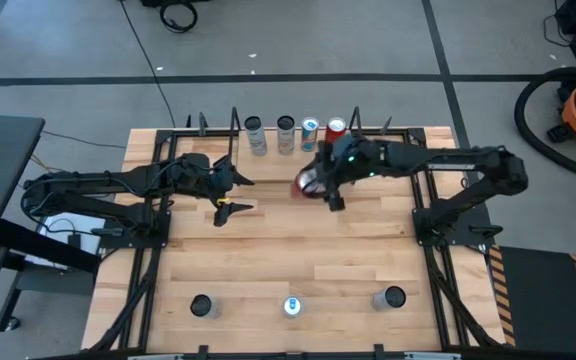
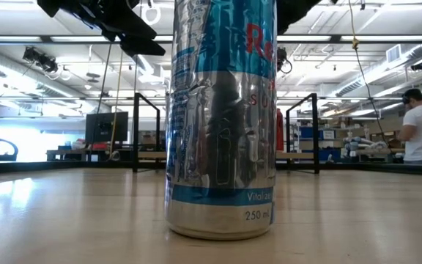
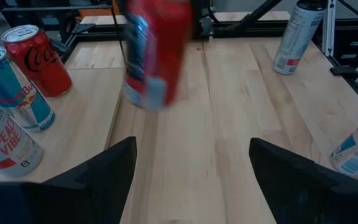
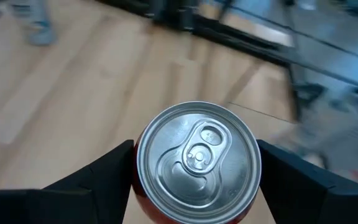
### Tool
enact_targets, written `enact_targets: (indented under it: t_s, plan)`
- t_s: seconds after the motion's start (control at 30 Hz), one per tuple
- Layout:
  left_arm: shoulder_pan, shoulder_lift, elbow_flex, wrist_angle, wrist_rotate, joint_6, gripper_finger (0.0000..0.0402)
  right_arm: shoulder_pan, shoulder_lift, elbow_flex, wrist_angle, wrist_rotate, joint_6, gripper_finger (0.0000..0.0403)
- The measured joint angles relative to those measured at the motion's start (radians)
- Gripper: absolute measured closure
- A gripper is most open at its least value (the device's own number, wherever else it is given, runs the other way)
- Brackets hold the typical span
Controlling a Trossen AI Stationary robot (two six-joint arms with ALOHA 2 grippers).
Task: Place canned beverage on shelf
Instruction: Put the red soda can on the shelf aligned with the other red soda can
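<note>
My right gripper (image 1: 318,187) is shut on a red can (image 1: 304,185), which it carries above the table just in front of the shelf (image 1: 268,158). In the left wrist view the red can (image 3: 157,50) hangs in the air, slightly tilted. Several cans stand upright in a row on the shelf, among them a silver can (image 1: 255,135), a blue one (image 1: 310,132) and a red one (image 1: 336,128). My left gripper (image 1: 240,194) stands open over the table left of the held can, with nothing between its fingers (image 3: 123,168). My right gripper pinches the red can between its two fingers (image 4: 98,180), which sit on opposite sides of the can's wall (image 4: 143,186) just below the top rim. The fingers come from the table's right, slanting down. The can is lifted clear of the table, its silver lid (image 4: 196,155) facing the wrist.
Three more cans stand near the table's front edge: a dark one (image 1: 201,305), a blue-and-silver one (image 1: 291,306) that fills the low view (image 2: 222,117), and another (image 1: 393,297). Black wire frames (image 2: 145,132) flank the shelf. A person (image 2: 420,128) stands in the room beyond.
</note>
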Motion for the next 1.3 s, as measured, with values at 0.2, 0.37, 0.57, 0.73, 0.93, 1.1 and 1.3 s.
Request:
enact_targets:
  t_s: [0.2,0.37,0.57,0.73,0.93,1.1,1.3]
  plan:
    - [0.0,0.0,0.0,0.0,0.0,0.0,0.0088,-0.077,-0.097,0.0,-0.106,0.101,0.057,0.0104]
    - [0.0,0.0,0.0,0.0,0.0,0.001,0.0088,-0.157,-0.124,0.0,-0.144,0.145,0.096,0.0105]
    - [0.0,0.0,0.0,-0.003,0.0,0.001,0.0088,-0.266,-0.111,-0.011,-0.181,0.098,0.118,0.0105]
    - [0.0,0.0,0.0,-0.004,0.0,0.002,0.0088,-0.317,-0.115,-0.109,-0.142,0.033,0.137,0.0105]
    - [0.0,0.0,0.0,-0.008,0.0,0.002,0.0088,-0.339,-0.116,-0.208,-0.022,0.03,0.141,0.0105]
    - [0.0,0.0,0.0,-0.01,0.0,0.002,0.0088,-0.377,-0.12,-0.251,0.003,0.014,0.145,0.0105]
    - [0.0,0.0,0.0,-0.01,0.0,0.001,0.0088,-0.414,-0.121,-0.297,0.045,0.001,0.156,0.0105]
